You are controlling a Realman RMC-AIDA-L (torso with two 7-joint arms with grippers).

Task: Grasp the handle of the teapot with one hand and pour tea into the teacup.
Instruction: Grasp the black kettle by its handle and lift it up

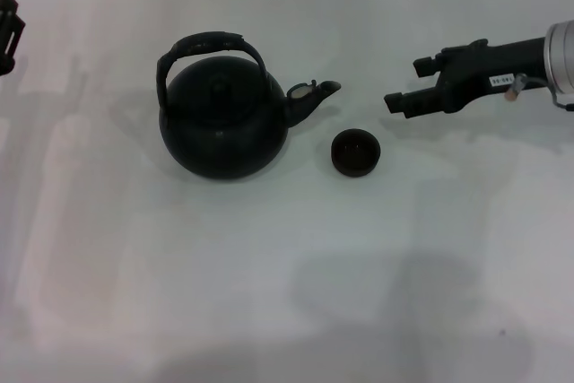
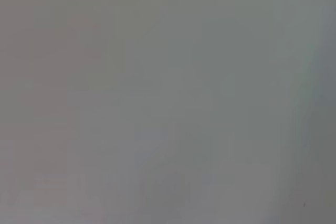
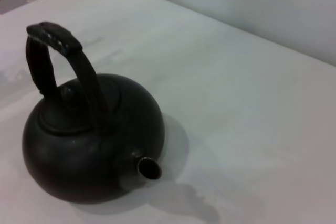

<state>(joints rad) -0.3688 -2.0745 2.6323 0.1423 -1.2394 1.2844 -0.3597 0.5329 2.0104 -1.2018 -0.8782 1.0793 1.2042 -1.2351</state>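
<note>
teapot (image 1: 222, 123) upright — teacup (image 1: 356, 152) beside spout

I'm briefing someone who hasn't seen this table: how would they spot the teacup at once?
Find the big black teapot on the white table. Follow its spout towards the robot's right gripper; just below the spout tip sits the teacup. It is a small, round, dark cup with no handle, far smaller than the pot.

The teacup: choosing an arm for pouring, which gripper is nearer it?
Right. The right gripper hovers just beyond the teacup; the left gripper sits at the far edge, past the teapot.
</note>
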